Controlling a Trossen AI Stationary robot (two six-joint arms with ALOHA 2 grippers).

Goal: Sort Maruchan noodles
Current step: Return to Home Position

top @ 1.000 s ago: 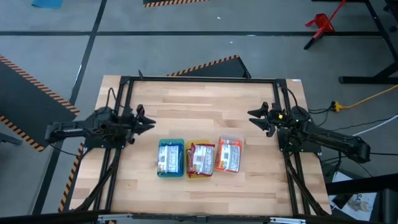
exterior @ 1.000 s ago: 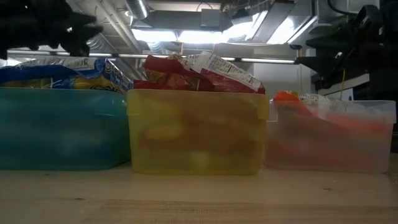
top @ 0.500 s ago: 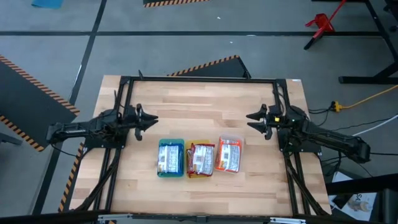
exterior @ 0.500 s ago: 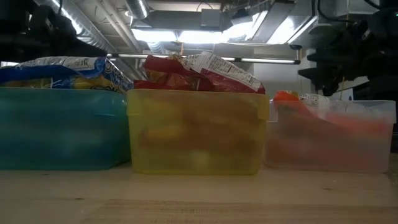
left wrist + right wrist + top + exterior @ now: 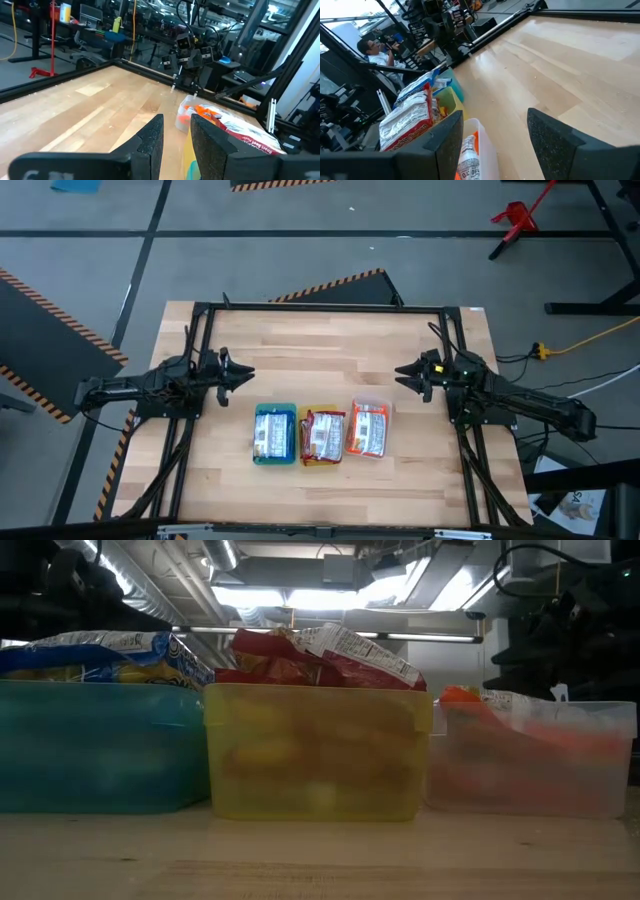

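The Maruchan noodles lie sorted in three trays standing side by side on the table. Blue-and-white packets [image 5: 272, 430] fill the green tray [image 5: 100, 750]. Dark red packets [image 5: 322, 436] fill the yellow tray [image 5: 315, 755]. Orange-and-white packets [image 5: 368, 428] fill the clear tray [image 5: 530, 765]. The top packets stick up above the rims. My left gripper [image 5: 240, 372] hovers at the table's left side, open by a narrow gap [image 5: 176, 120], holding nothing. My right gripper [image 5: 405, 370] hovers at the right side, half open [image 5: 495, 120] with nothing between its fingers. Both point about level toward the table's middle.
Bare wooden table [image 5: 320, 340] stretches between the two grippers and behind the trays. A black frame [image 5: 320, 307] runs along the table's edges. A person [image 5: 370, 47] sits in the room beyond the table's left side.
Both grippers have sunk a little and tipped toward level at their own sides of the table, with their fingertips now reaching slightly farther toward the middle. The trays and packets have stayed where they were.
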